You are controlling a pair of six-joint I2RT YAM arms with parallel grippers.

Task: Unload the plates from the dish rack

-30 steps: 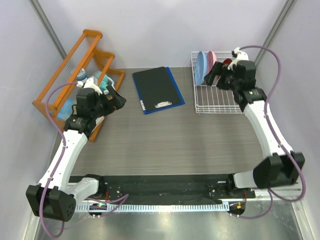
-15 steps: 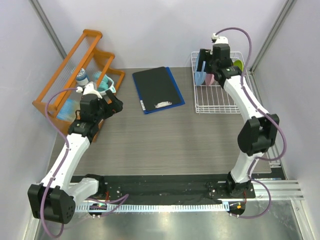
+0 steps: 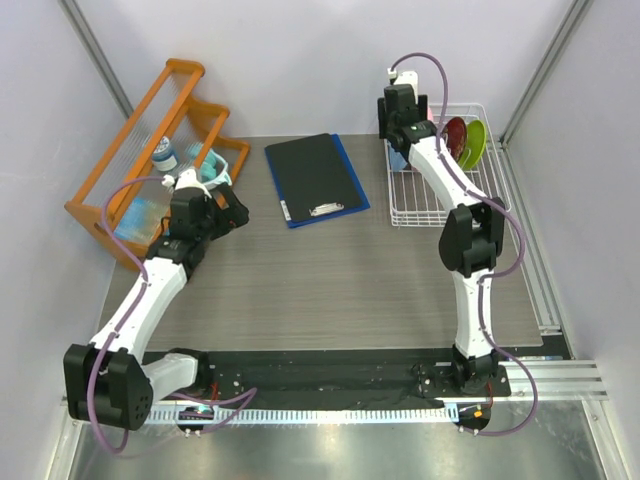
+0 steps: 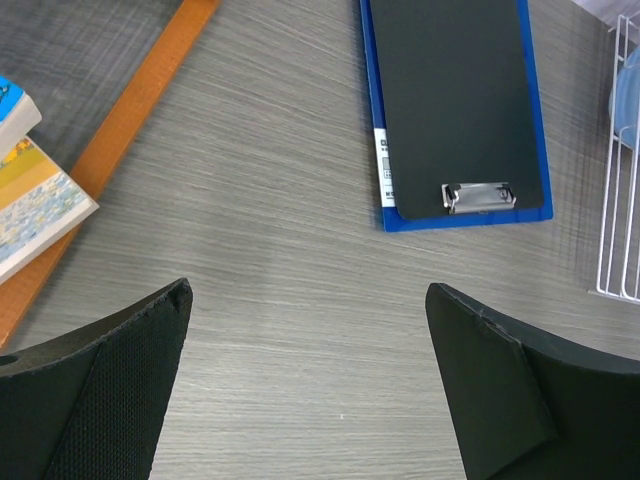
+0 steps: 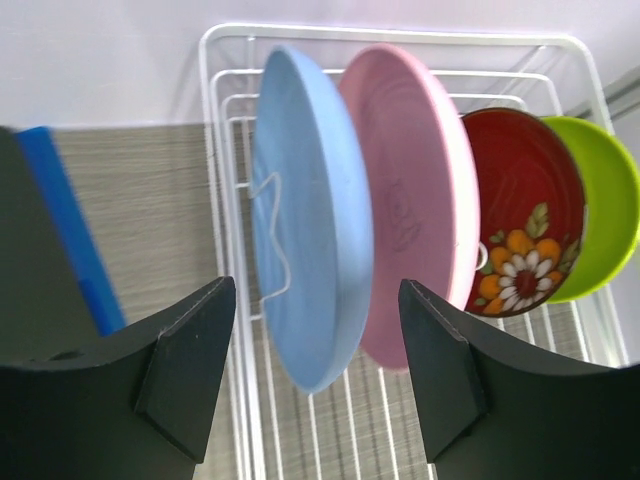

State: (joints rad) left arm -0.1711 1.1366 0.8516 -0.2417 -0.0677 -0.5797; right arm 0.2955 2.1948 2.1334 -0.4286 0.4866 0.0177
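Observation:
The white wire dish rack [image 3: 430,212] stands at the back right of the table. In the right wrist view its rim [image 5: 400,36] frames four upright plates: light blue [image 5: 300,210], pink [image 5: 415,190], dark red with a flower pattern [image 5: 520,200] and lime green [image 5: 605,210]. My right gripper [image 5: 315,290] is open and empty, its fingers either side of the light blue plate's edge, not touching it. From the top it [image 3: 401,122] hides the blue and pink plates; the red [image 3: 456,134] and green [image 3: 475,144] ones show. My left gripper [image 4: 308,290] is open and empty over bare table.
A black clipboard on a blue folder [image 3: 315,180] lies left of the rack and also shows in the left wrist view [image 4: 455,100]. An orange wooden shelf [image 3: 150,120] at the far left holds books [image 4: 30,190], a bottle [image 3: 165,155] and a teal bowl [image 3: 215,168].
My right gripper has swung further back at the rack's left end, over the light blue plate. My left gripper has shifted slightly toward the middle.

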